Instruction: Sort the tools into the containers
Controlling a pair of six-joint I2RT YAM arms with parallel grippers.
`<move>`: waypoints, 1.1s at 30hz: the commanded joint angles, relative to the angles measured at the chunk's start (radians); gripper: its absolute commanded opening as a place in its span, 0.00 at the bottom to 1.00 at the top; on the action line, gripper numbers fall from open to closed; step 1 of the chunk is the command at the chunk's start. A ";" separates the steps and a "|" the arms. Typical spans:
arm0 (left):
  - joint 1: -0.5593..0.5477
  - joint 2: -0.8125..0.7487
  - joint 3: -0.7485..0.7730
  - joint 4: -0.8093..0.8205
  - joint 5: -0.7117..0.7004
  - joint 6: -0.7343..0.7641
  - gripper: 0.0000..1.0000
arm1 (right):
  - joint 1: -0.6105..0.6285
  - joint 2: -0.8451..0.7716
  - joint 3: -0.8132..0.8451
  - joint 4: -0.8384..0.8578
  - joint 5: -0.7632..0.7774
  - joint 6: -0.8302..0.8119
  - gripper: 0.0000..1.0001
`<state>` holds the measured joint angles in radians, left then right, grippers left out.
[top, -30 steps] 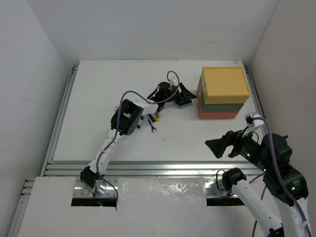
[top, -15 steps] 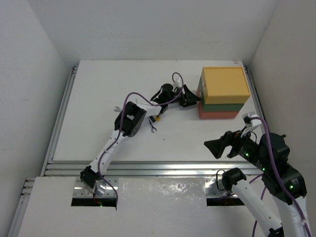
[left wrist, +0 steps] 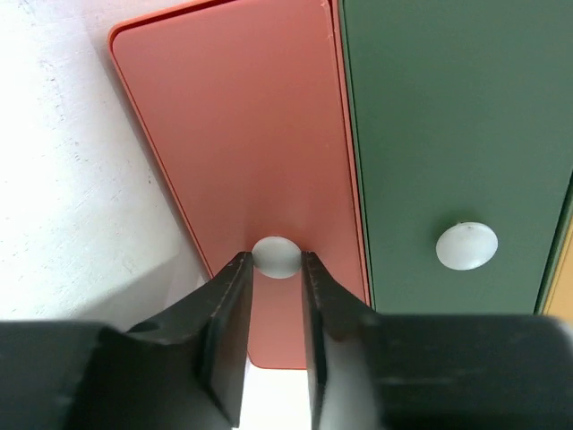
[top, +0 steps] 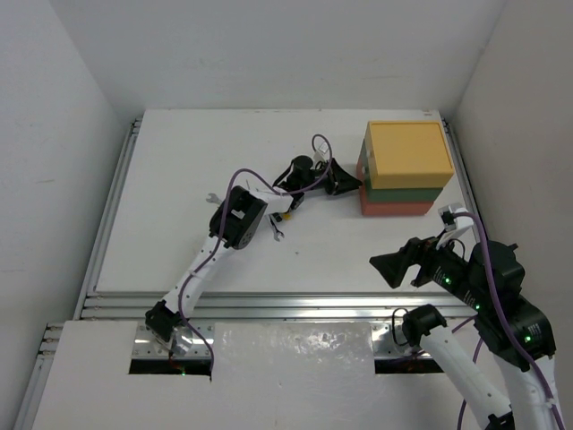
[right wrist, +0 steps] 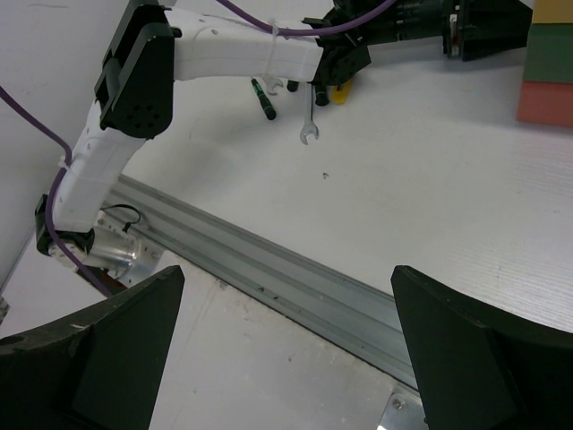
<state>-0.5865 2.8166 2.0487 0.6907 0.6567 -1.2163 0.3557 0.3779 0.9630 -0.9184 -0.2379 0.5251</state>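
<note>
The containers stand stacked at the back right: yellow box [top: 407, 148] on top, dark green [top: 403, 192] in the middle, red-orange [top: 394, 209] at the bottom. My left gripper [top: 352, 184] is at the stack's left face. In the left wrist view its fingers [left wrist: 235, 296] clamp the white knob [left wrist: 276, 256] of the red-orange drawer [left wrist: 251, 134], beside the green drawer [left wrist: 457, 116]. My right gripper [top: 383, 263] is open and empty above the table's near edge. A silver wrench [right wrist: 309, 121], a screwdriver [right wrist: 261, 97] and the yellow knife [right wrist: 340, 92] lie under my left arm.
A second silver wrench [top: 211, 197] lies left of my left arm's elbow. The green drawer has its own white knob [left wrist: 466, 245]. A metal rail [right wrist: 295, 278] runs along the table's near edge. White walls close in the table on three sides.
My left gripper has moved right, from a little way off the stack to the red-orange drawer's front. The right arm has hardly moved.
</note>
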 commanded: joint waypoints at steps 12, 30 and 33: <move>0.025 -0.071 -0.132 0.049 -0.009 0.027 0.00 | -0.001 0.009 -0.004 0.030 -0.005 -0.002 0.99; 0.152 -0.305 -0.505 0.145 0.015 0.084 0.01 | -0.001 0.038 -0.035 0.078 -0.052 0.018 0.99; 0.155 -0.348 -0.545 0.144 0.012 0.100 0.17 | -0.003 0.049 -0.041 0.085 -0.052 0.018 0.99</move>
<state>-0.4320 2.5603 1.5295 0.8112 0.6666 -1.1599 0.3557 0.4049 0.9291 -0.8913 -0.2699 0.5320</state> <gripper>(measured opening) 0.142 0.992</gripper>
